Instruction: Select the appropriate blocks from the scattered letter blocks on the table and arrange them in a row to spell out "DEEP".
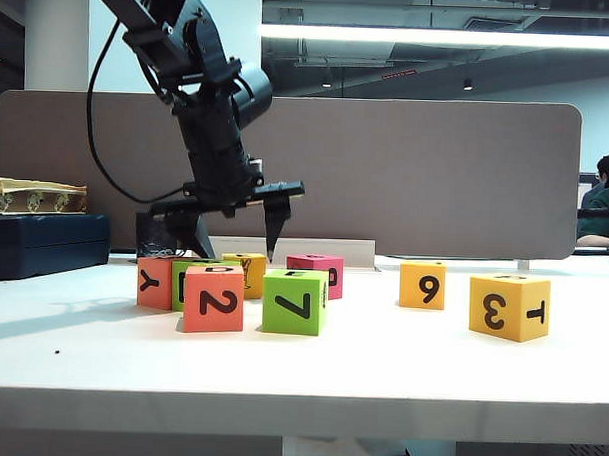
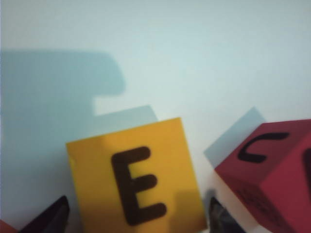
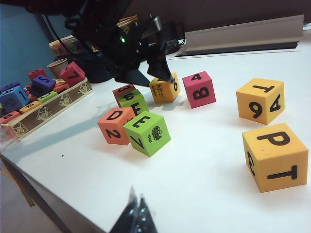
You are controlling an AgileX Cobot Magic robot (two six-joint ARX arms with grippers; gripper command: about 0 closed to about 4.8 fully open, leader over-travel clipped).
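My left gripper point(image 1: 236, 248) hangs open over the back of the block cluster. Its fingertips point(image 2: 48, 218) straddle the yellow-orange alligator block point(image 2: 136, 179), whose top shows "E", and are starting to close on it. In front stand the salmon-orange "2" block point(image 1: 213, 299), with "D" on top point(image 3: 115, 125), and the green "7" block point(image 1: 294, 302), with "E" on top point(image 3: 147, 132). The yellow-orange "3"/"T" block point(image 1: 509, 306) sits apart at the right, "P" upward point(image 3: 274, 155). My right gripper point(image 3: 136, 213) is shut and empty near the table's edge point(image 1: 380, 371).
A pink "B" block point(image 3: 199, 89) lies just beside the left gripper's finger. Another green block point(image 3: 132, 101) and a salmon "Y" block point(image 1: 154, 283) crowd the cluster's left. A yellow "9" block point(image 1: 423, 285) stands mid-right. A tray of spare blocks point(image 3: 43, 107) sits far left.
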